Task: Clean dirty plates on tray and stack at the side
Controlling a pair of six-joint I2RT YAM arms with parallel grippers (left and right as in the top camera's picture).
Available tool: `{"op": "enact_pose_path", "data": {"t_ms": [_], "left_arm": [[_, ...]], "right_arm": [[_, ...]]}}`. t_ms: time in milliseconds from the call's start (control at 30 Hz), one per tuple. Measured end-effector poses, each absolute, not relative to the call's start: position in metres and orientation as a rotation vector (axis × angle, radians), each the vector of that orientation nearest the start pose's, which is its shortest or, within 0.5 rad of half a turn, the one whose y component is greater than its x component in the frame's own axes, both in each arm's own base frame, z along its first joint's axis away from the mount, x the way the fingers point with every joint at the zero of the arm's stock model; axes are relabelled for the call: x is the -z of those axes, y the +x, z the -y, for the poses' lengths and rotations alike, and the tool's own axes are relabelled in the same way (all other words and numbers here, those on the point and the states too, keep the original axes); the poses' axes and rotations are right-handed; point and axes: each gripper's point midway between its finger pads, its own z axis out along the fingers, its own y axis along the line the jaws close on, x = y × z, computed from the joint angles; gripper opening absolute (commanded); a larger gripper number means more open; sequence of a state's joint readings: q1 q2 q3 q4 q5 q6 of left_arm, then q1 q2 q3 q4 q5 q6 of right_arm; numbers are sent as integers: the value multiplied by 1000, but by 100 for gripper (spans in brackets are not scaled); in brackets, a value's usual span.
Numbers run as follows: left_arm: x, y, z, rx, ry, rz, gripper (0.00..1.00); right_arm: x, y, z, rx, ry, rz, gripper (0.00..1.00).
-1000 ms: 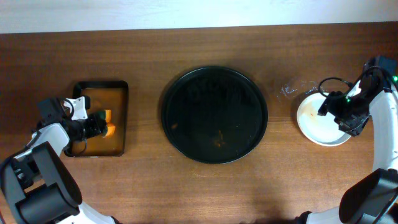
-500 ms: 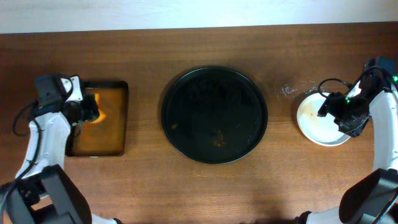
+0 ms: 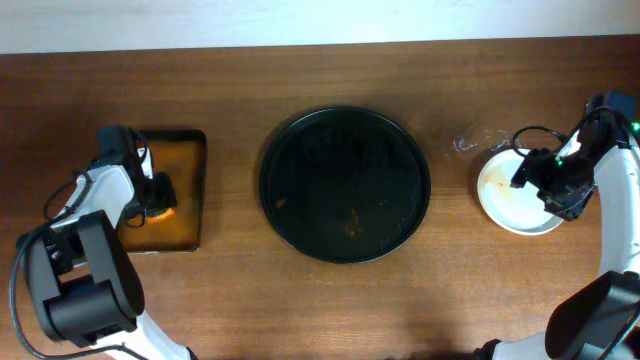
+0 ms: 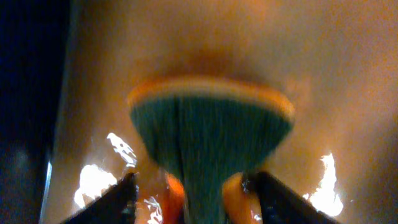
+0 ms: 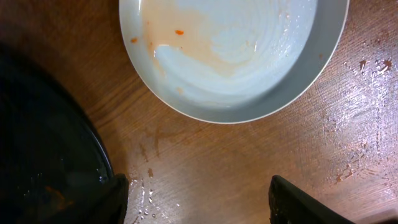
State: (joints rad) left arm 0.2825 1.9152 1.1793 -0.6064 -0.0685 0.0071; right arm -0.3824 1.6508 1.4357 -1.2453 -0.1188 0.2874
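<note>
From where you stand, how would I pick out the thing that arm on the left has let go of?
Start at the big round black tray in the centre, then look to the smaller rectangular tray, where the left gripper has let go of a sponge. It alone is green-faced with an orange edge.

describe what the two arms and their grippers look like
Both are rounded white links with black joint housings. The left arm trails a thin black cable; the right arm has a looped black cable and a small green light by the wrist. The fingers are dark.
</note>
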Motion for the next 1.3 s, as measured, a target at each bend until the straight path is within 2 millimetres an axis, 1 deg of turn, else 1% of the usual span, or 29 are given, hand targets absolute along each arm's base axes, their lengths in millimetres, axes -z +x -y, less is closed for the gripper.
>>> {"op": "enact_pose_path", "data": {"t_ms": [33, 67, 133, 167, 267, 300, 333, 367, 400, 433, 467, 500, 533, 567, 633, 700, 733, 767, 800, 900, 967, 1000, 1033, 1067, 1100, 1167, 1200, 1300], "left_arm": [[-4, 365, -118, -143, -414, -2914, 65], [-8, 366, -118, -143, -414, -2918, 66], [-26, 379, -117, -149, -391, -2883, 67], [-39, 384, -113, -155, -370, -2851, 67], [-89, 398, -94, -166, -283, -2729, 70], [-98, 401, -88, -166, -253, -2710, 74], [-101, 401, -83, -166, -222, -2712, 99], [-99, 396, -76, -168, -174, -2741, 99], [-96, 390, -67, -164, -130, -2777, 99], [-92, 378, -59, -156, -106, -2835, 99], [-88, 362, -53, -147, -99, -2904, 99], [-84, 342, -49, -137, -129, -2988, 99], [-82, 330, -48, -133, -156, -3032, 99], [-81, 315, -44, -107, -185, -3095, 99], [-81, 303, -37, -47, -226, -3143, 99], [-83, 299, -34, -23, -241, -3125, 99], [-87, 295, -32, -15, -240, -3098, 99], [-94, 291, -31, -8, -236, -3042, 99], [-100, 288, -29, 1, -231, -2989, 99], [-137, 279, -23, 30, -202, -2735, 99], [-165, 267, -20, 36, -174, -2505, 99], [-173, 261, -19, 36, -166, -2443, 99], [-180, 251, -18, 34, -160, -2381, 99], [-185, 242, -17, 31, -156, -2339, 99], [-195, 232, -15, 32, -148, -2276, 99], [-213, 225, -14, 28, -139, -2187, 99], [-218, 223, -14, 27, -137, -2166, 99], [-217, 222, -14, 27, -137, -2166, 99]], "right_arm": [[-140, 305, 101, -172, 984, -2856, 75], [-140, 305, 101, -172, 984, -2856, 77], [-140, 305, 101, -171, 983, -2855, 79], [-140, 306, 101, -171, 979, -2852, 79], [-141, 312, 100, -169, 956, -2835, 82], [-141, 317, 98, -168, 934, -2828, 83], [-142, 325, 94, -175, 884, -2816, 87], [-144, 336, 84, -194, 787, -2808, 90], [-145, 343, 72, -211, 693, -2813, 92], [-146, 347, 56, -228, 575, -2835, 98], [-146, 347, 46, -241, 499, -2854, 99], [-145, 344, 34, -253, 418, -2883, 99], [-144, 342, 29, -259, 383, -2900, 99], [-143, 337, 24, -267, 361, -2924, 99], [-141, 324, 20, -273, 341, -2980, 99], [-141, 320, 20, -274, 333, -2988, 99], [-141, 314, 19, -274, 330, -2989, 99], [-143, 311, 18, -270, 325, -2970, 99], [-148, 308, 18, -263, 313, -2932, 99], [-179, 297, 16, -234, 265, -2745, 99], [-204, 278, 13, -203, 209, -2592, 99], [-210, 270, 12, -193, 201, -2560, 99], [-214, 264, 11, -189, 196, -2542, 99], [-218, 259, 11, -186, 191, -2528, 99], [-221, 257, 10, -184, 187, -2515, 99], [-221, 257, 10, -183, 186, -2514, 99], [-219, 258, 10, -184, 188, -2520, 99], [-209, 262, 11, -191, 196, -2562, 99]]}}
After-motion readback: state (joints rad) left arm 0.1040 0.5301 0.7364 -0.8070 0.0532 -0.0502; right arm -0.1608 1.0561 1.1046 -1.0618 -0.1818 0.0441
